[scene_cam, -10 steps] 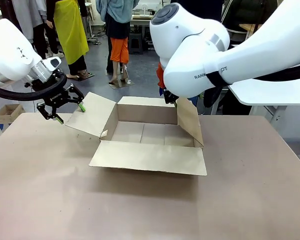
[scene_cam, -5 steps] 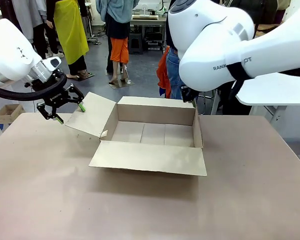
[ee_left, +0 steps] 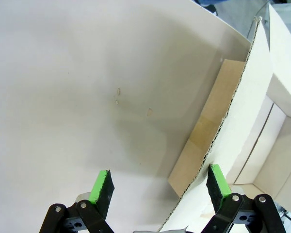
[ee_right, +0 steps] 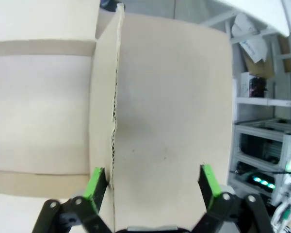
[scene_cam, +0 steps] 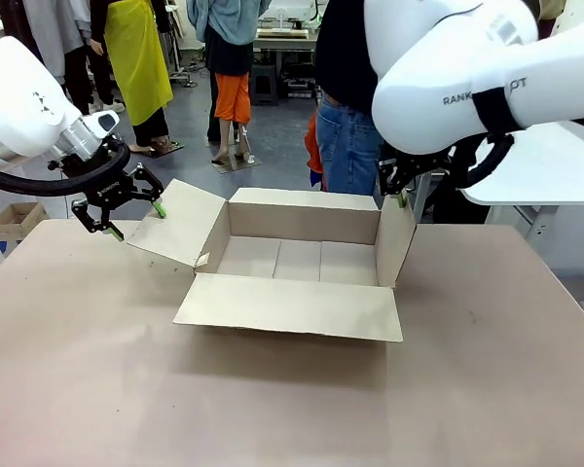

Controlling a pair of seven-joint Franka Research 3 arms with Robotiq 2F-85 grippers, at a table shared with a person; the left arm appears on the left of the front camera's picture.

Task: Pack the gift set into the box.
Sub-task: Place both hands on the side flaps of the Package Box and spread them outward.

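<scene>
My left claw and right claw both gape at flaps of the low brown corrugated cardboard box. Its inside is bare, so I judge packing unstarted

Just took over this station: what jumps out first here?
A large brown corrugated cardboard carton sits open on the brown table, its bare floor showing. Each black, green-padded claw stands open astride a side flap's edge: the left claw at the splayed left flap, the right claw at the raised right flap. A person in blue jeans stands behind the carton.
</scene>
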